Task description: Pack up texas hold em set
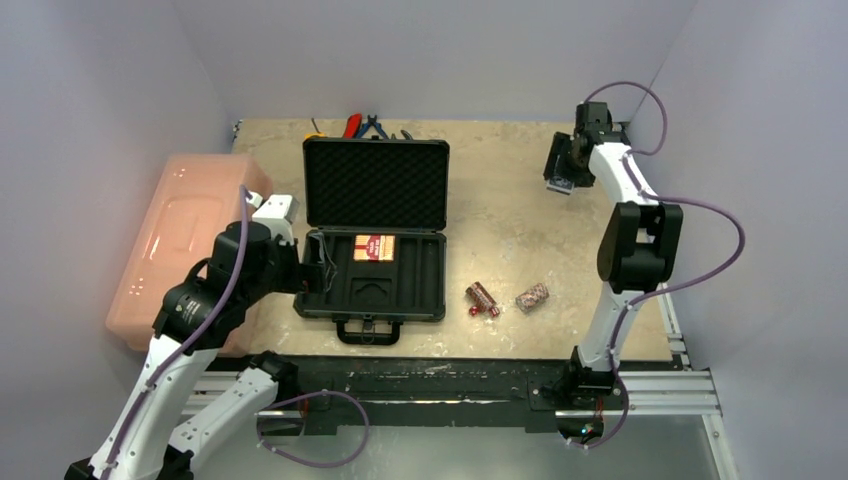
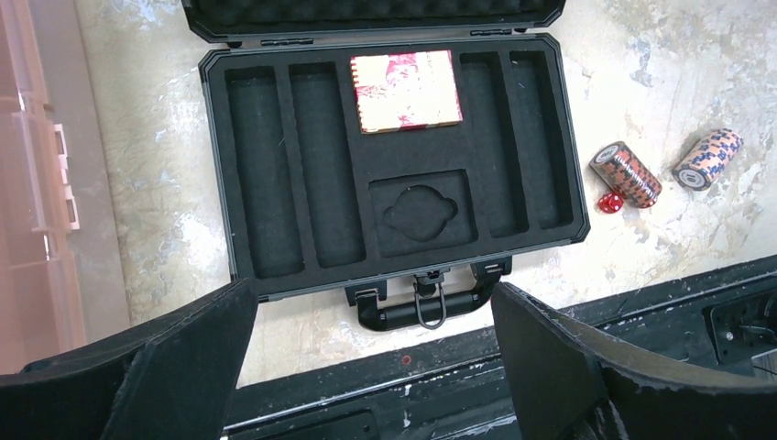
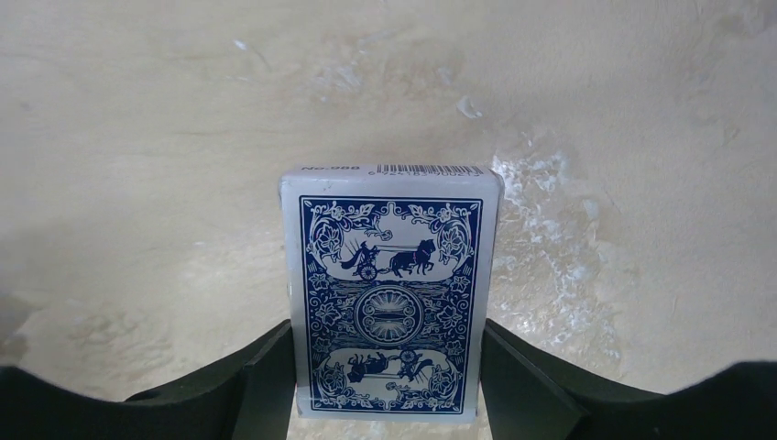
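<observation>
top, case: black hard-shell briefcase-style case [image 1: 372,290] lies open mid-counter; lid [image 1: 376,185] stands upright, lined with egg-crate foam; handle faces the arm bases.
top, red deck: red-patterned card deck [image 1: 374,247] sits in the upper centre slot of the foam tray.
top, loose parts: two reddish wrapped chip rolls [image 1: 481,295] lie on the mottled beige counter [image 1: 500,210], just right of the case; two small red dice [image 1: 474,311] lie right beside the nearer roll.
top, right hand: right hand [image 1: 562,165] is raised over the far right of the counter, well apart from the case.
top, clutter: pink translucent plastic bin [image 1: 180,240] is left of the case; pliers [image 1: 375,125] lie behind the lid.
left wrist, left hand: left hand [image 2: 371,307] is spread fully wide with nothing in it, on the handle side of the case.
left wrist, tray: four long chip channels and the lobed centre recess are unfilled.
right wrist, grip: right hand is clamped on the blue-backed card deck [image 3: 389,293]; fingers [image 3: 266,385] press both long edges, barcode end away from the hand.
handling, blue-backed card deck: likely light and stiff with a glossy, slippery wrap. Edge grip suits it; squeeze modestly.
handling, chip rolls: likely heavier and prone to rolling. Grip across the diameter at mid-length.
handling, dice: tiny, hard, skid-prone. Pinch on flat faces.
</observation>
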`<state>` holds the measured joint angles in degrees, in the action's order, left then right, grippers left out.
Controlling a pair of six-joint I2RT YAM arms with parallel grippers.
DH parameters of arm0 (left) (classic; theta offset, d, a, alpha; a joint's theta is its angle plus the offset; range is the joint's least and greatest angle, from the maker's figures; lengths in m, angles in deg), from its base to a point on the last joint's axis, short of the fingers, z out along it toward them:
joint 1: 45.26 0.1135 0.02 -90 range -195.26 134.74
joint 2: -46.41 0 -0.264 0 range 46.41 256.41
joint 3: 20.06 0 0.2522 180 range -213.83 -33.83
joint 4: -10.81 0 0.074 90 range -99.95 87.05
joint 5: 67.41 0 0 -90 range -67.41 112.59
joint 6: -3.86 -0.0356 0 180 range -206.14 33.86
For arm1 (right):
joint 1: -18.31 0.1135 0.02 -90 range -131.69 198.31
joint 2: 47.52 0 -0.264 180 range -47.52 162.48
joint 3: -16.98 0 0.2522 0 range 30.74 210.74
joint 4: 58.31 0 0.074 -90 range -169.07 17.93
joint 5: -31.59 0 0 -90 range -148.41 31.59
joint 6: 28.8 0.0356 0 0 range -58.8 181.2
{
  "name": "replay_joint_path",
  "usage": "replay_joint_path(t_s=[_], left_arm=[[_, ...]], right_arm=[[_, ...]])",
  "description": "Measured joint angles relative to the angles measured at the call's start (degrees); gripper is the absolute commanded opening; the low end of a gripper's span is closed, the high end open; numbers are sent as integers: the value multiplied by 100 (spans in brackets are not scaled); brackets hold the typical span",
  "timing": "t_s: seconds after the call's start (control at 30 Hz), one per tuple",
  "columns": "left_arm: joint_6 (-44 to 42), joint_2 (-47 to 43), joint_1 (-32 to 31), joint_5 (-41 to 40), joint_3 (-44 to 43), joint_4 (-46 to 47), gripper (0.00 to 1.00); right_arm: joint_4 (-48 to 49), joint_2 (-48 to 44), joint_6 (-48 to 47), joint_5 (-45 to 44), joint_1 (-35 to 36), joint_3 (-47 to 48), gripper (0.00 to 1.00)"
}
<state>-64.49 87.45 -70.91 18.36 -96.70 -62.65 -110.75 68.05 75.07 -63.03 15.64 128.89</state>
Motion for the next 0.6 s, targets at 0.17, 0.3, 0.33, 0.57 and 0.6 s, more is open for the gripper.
replay_joint_path(t_s=[0.17, 0.3, 0.33, 0.57, 0.6], left_arm=[[0, -72, 0, 0, 0, 0, 100], [-4, -72, 0, 0, 0, 0, 100], [-11, -70, 0, 2, 0, 0, 100], [-31, -2, 0, 4, -7, 0, 100], [-37, 17, 0, 9, -20, -2, 100]], right_arm=[[105, -629, -216, 247, 0, -181, 12], [192, -1056, -350, 439, 0, -302, 0], [214, -1150, -378, 470, 2, -326, 0], [323, -1641, -514, 811, 20, -527, 0], [337, -1694, -522, 879, 31, -557, 0]])
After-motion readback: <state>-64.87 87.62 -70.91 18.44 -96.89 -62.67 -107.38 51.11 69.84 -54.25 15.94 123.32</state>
